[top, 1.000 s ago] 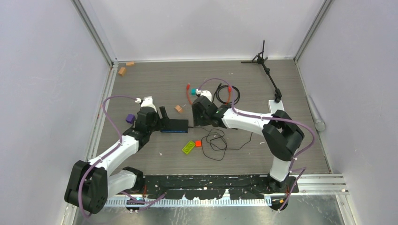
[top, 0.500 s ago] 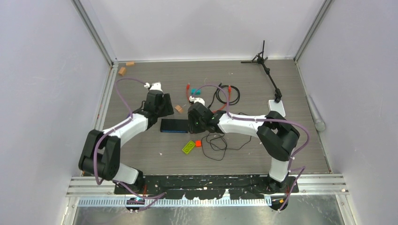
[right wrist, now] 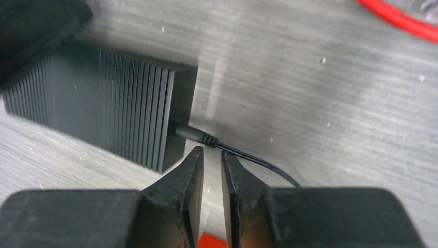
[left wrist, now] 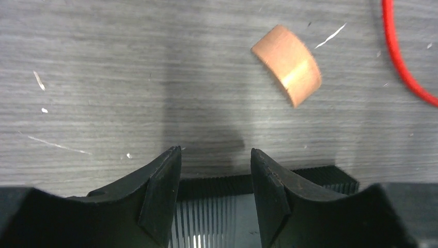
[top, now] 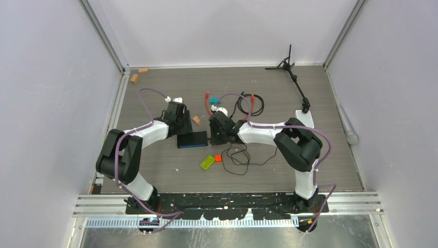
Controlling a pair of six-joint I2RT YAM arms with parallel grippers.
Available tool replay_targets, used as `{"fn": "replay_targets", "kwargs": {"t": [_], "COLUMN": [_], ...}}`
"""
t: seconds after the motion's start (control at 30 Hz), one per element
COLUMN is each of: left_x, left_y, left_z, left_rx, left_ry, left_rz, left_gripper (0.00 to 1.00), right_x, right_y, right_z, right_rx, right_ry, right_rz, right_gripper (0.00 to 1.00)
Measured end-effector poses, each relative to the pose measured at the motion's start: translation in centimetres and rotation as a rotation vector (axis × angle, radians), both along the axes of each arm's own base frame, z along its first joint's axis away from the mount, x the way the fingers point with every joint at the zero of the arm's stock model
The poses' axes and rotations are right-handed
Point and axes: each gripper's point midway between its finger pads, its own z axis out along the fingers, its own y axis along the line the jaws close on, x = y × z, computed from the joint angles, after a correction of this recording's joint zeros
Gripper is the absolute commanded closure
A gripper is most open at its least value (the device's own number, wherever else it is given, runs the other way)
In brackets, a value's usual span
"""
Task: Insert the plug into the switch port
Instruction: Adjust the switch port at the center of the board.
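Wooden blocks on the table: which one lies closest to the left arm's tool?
The curved tan block just beyond the left tool, beside the red cable. The other two blocks sit far off by the back-left corner.

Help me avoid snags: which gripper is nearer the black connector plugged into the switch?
Right. The right gripper is just short of the black connector; the left gripper is above the switch's opposite end.

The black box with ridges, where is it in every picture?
Top external: the black box is near the middle of the picture.
Left wrist: along the bottom edge, in the middle.
Right wrist: upper left, with a thin black wire plugged into its side.
Shared landmark: the red cable, lying past the box in every view.
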Motion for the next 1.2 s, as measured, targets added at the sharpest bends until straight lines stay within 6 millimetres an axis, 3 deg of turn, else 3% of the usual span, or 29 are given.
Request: {"fn": "replay_targets", "kwargs": {"t": [0.2,0.47,0.63,0.77,0.87,0.93,1.1,1.2], "left_x": [-1.1,-2.3,-3.0,-4.4,-4.8,-4.9,-5.5,-6.3], "left_y": [-0.2,-1.6,-2.9,-2.3,-1.5,-1.1,0.2,0.9], "left_z": [-0.8,-0.7,-0.6,-0.3,1.1,2.7,6.5,9.3], "left_rx": [-0.033,-0.117,-0.156,-0.136,-0.118,-0.114,-0.108,-0.127], "left_ry": [0.02,0.006,0.009,0.039,0.02,-0.018,-0.109,-0.18], "left_rz": [-0.001,-0.015,-0.043,-0.033,-0.015,-0.002,0.032,0.043], "left_gripper": [0.49,0.5,0.49,0.45,0.43,0.41,0.36,0.33], "right_x": [3.8,11.6,12.7,11.3,9.3,9.3,12.3,15.1], "right_y": [0.0,0.9,3.3,2.7,0.4,-0.5,-1.4,-0.9], "right_z": [0.1,0.8,3.2,3.8,4.1,5.2,8.1,9.6], "right_rx": [0.036,0.065,0.096,0.075,0.019,-0.005,-0.032,-0.035], "right_ry": [-0.003,-0.055,-0.1,-0.114,-0.094,-0.108,-0.173,-0.216], "right_rz": [-0.043,-0.044,0.061,0.114,0.126,0.114,0.042,-0.002], "right_gripper": [0.77,0.75,0.74,0.65,0.59,0.56,0.54,0.5]}}
